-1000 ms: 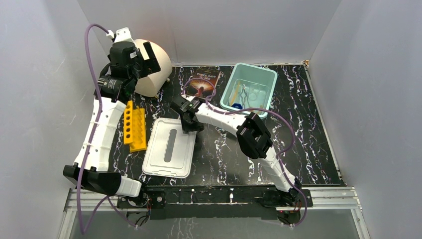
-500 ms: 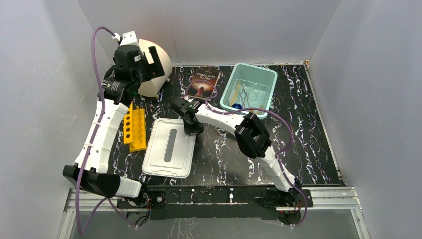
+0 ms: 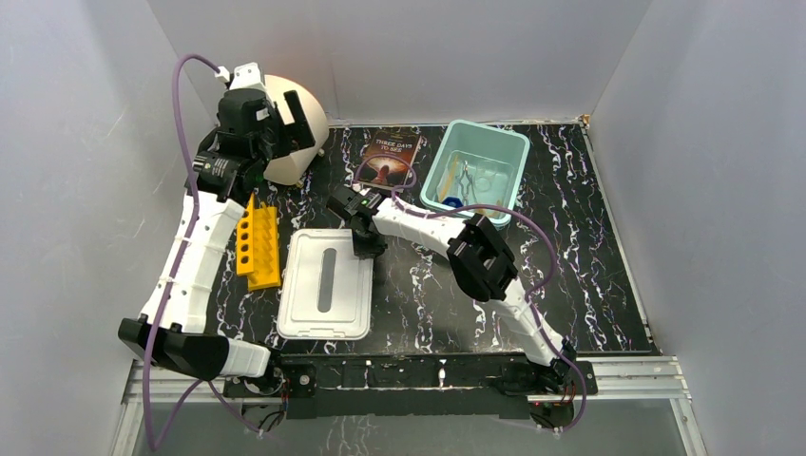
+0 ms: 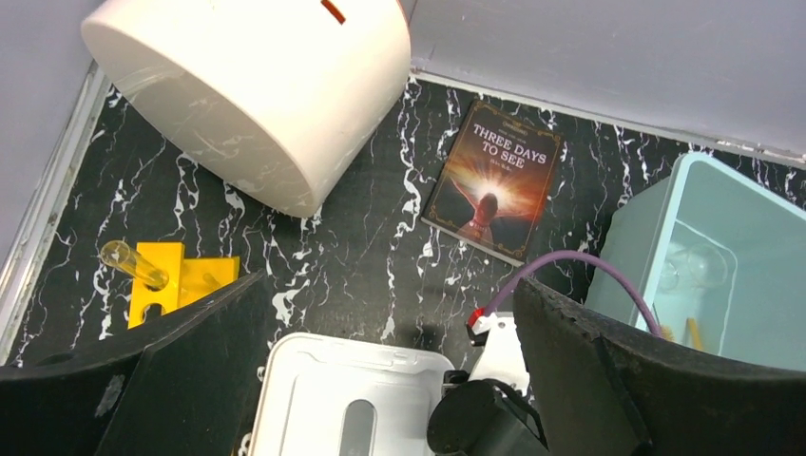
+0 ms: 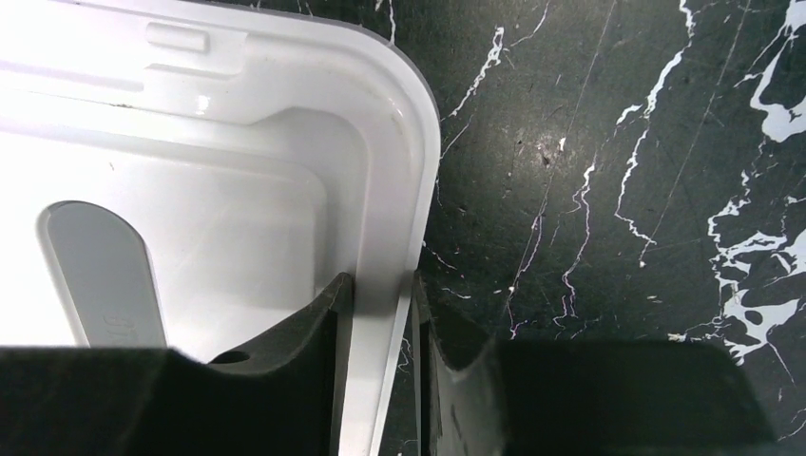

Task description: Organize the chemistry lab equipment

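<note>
Lab equipment lies in a teal bin (image 3: 519, 152): metal tongs (image 3: 463, 176), a blue-ended tube (image 3: 454, 200) and clear glassware (image 3: 489, 179). The left wrist view shows the bin's wall (image 4: 646, 237) and clear glass (image 4: 699, 266) inside. A white lid (image 3: 325, 283) lies flat at the front left. My right gripper (image 3: 366, 245) reaches down at its far right corner, and in the right wrist view it (image 5: 380, 290) is shut on the lid's rim (image 5: 394, 190). My left gripper (image 3: 271, 123) hangs high at the back left, open and empty (image 4: 390, 280).
A yellow tube rack (image 3: 259, 242) stands left of the lid, with a clear tube (image 4: 133, 264) in one hole. A big cream cylinder (image 3: 295, 133) lies at the back left, under the left gripper. A dark-covered book (image 3: 388, 157) lies between the cylinder and the bin.
The right gripper's jaws have closed onto the lid's rim, and the lid has turned from tilted to square with the table's edge. The left arm has shifted slightly to the right.
</note>
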